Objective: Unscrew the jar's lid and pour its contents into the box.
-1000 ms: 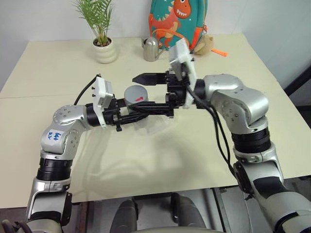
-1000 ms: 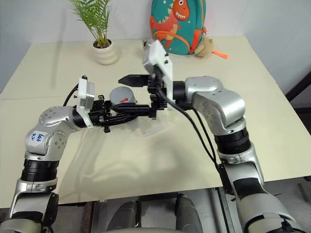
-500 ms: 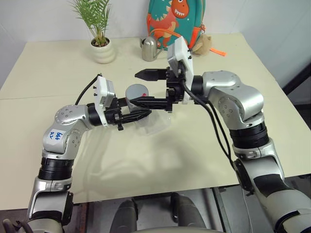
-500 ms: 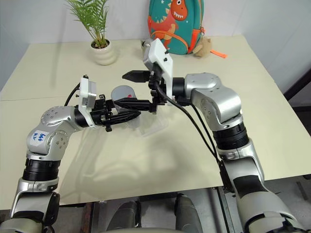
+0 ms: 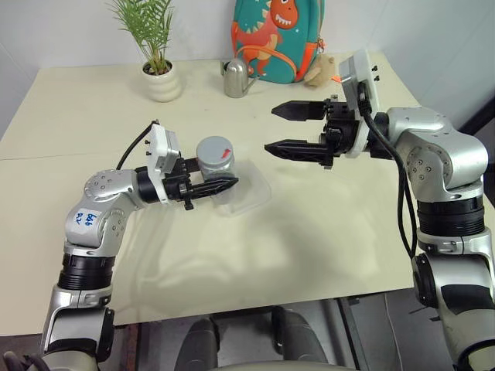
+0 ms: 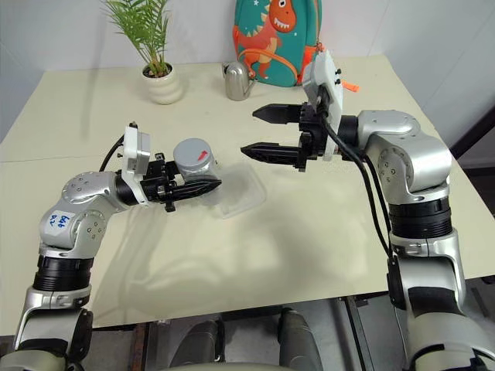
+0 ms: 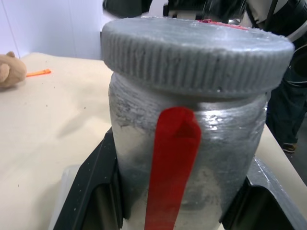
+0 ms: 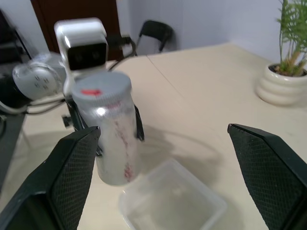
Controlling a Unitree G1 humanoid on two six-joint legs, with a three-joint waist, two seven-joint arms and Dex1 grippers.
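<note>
1. I see the left gripper (image 5: 220,185) closed on the small silvery cylindrical jar (image 5: 213,161), one black finger on each side of its body. The jar stands upright, raised above the table.
2. The round grey ribbed lid (image 7: 194,48) with a red mark on top sits on the jar. A red stripe (image 7: 170,163) runs down the jar's side, seen in the left wrist view.
3. I cannot see the contents through the jar's wall.
4. The shallow square clear plastic box (image 5: 246,195) with rounded corners lies on the beige table (image 5: 309,239), just right of and partly under the held jar. In the right wrist view the box (image 8: 172,203) appears to hold nothing.
5. The right gripper (image 5: 282,127) hangs in the air, well right of the jar. Its two black fingers (image 5: 298,149) point left and stand wide apart with nothing between them.
6. At the far edge of the table stand a green plant in a ribbed white pot (image 5: 161,77), a small silver watering can (image 5: 234,77) and a teal backpack with an orange dinosaur print (image 5: 278,39). A small tan plush toy (image 5: 317,72) lies just right of the backpack.
</note>
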